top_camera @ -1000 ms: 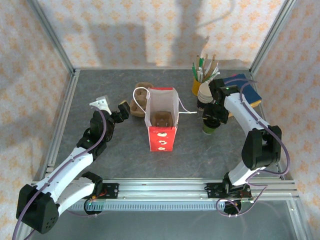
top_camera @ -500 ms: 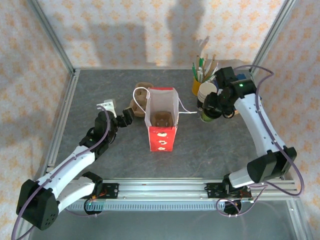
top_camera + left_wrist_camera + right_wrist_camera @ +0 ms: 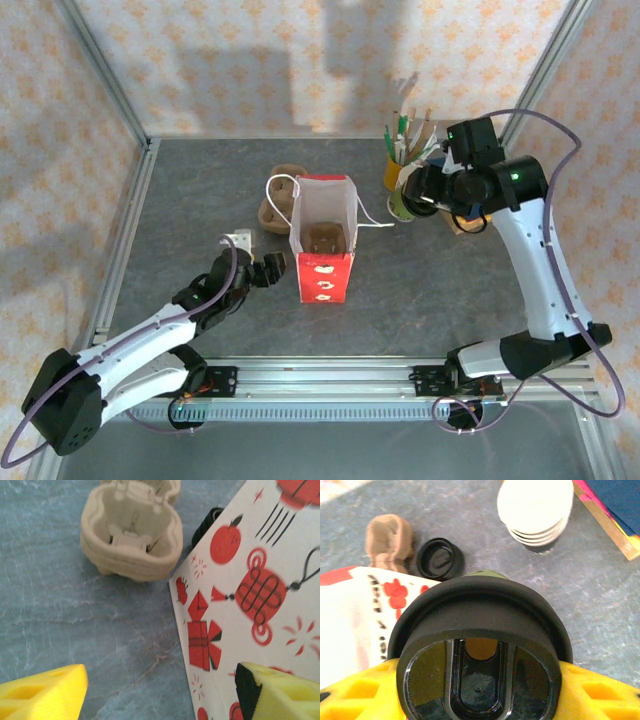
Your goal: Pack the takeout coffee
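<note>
The takeout coffee [image 3: 479,630], a green cup with a black lid, is off the table with my right gripper [image 3: 479,692] shut on it, yellow fingers [image 3: 600,690] on both sides. From above, the cup [image 3: 402,206] hangs in that gripper [image 3: 418,192] just right of the red-and-white paper bag [image 3: 322,270]. The bag stands open at mid-table with a brown tray inside. My left gripper [image 3: 270,272] is open, low at the bag's left side. In the left wrist view its jaws [image 3: 160,695] are beside the bag's printed wall [image 3: 250,590], the right pad in front of it.
A pulp cup carrier [image 3: 131,535] lies behind the bag's left side [image 3: 278,200]. A stack of lidless cups [image 3: 536,510], a stack of black lids [image 3: 440,558] and a blue book [image 3: 615,505] lie under the right arm. A yellow holder of pens [image 3: 397,165] stands at the back right.
My right gripper has lifted the coffee off the table and carried it upward. My left gripper has moved down and back toward me along the bag's left side, its jaws narrowing.
</note>
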`<action>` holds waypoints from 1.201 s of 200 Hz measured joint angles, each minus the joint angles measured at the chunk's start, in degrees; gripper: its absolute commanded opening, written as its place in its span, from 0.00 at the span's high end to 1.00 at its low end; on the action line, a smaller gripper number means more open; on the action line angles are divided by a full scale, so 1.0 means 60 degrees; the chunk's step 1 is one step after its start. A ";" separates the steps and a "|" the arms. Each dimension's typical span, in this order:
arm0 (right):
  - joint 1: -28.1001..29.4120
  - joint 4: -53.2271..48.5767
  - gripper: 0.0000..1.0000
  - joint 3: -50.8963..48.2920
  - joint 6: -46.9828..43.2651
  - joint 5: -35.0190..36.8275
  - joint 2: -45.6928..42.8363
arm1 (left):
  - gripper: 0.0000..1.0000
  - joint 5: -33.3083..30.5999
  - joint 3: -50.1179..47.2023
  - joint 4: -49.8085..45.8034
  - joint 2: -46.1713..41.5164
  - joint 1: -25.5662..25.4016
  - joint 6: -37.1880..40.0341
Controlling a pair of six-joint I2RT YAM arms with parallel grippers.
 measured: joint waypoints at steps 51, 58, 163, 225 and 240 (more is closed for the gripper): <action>0.1140 -0.0069 0.44 0.1260 0.0302 0.0080 0.0164 | 0.24 -0.0448 -0.0255 0.0066 0.0448 -0.1049 -0.0350; 0.1271 -0.0087 0.44 0.1483 0.0375 0.0149 0.0226 | 0.24 -0.0525 -0.0255 0.0076 0.0630 -0.1158 -0.0375; 0.4699 -0.0113 0.44 0.2124 0.1891 0.1486 0.0852 | 0.24 -0.0984 -0.0106 0.1060 0.2404 -0.2200 -0.0772; 0.5067 -0.0117 0.44 0.1158 0.2248 0.1887 0.1355 | 0.24 -0.1013 0.0331 0.1931 0.3249 -0.2652 -0.0776; 0.5067 -0.0117 0.44 0.1147 0.2244 0.1920 0.1552 | 0.23 -0.1009 0.0324 0.2244 0.3384 -0.2732 -0.0776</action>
